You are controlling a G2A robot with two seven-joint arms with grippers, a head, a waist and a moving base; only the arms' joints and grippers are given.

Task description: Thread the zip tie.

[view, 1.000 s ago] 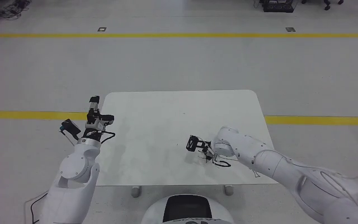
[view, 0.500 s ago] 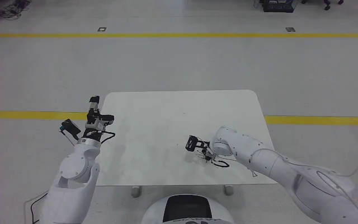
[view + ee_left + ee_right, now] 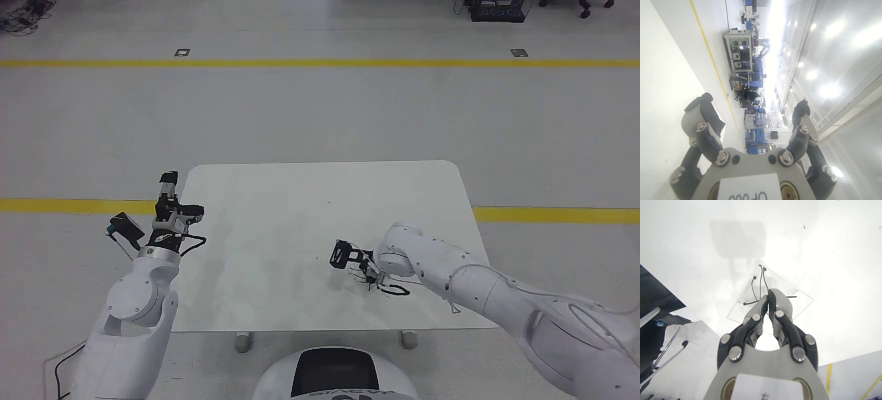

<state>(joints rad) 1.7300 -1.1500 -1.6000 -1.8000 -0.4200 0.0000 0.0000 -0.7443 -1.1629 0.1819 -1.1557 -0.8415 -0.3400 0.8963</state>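
Right end effector point(image 3: 768, 298), pressed together, sits among black zip ties point(image 3: 754, 277) in a clear tray point(image 3: 802, 297) on the desk point(image 3: 300, 200); left end effector point(image 3: 754, 100) is spread.

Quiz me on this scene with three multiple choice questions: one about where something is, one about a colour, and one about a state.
1. Where do the zip ties lie?
A. On the floor
B. On a blue cloth
C. On the clear tray on the table

2. What colour are the zip ties?
A. White
B. Black
C. Yellow

3. What state is the left end effector in?
A. Open, holding nothing
B. Shut on a tie
C. Shut on a cup

Answers: 1 C, the right wrist view shows them lying on the clear tray. 2 B, every strand is black. 3 A, its fingers stand wide apart with nothing between them.
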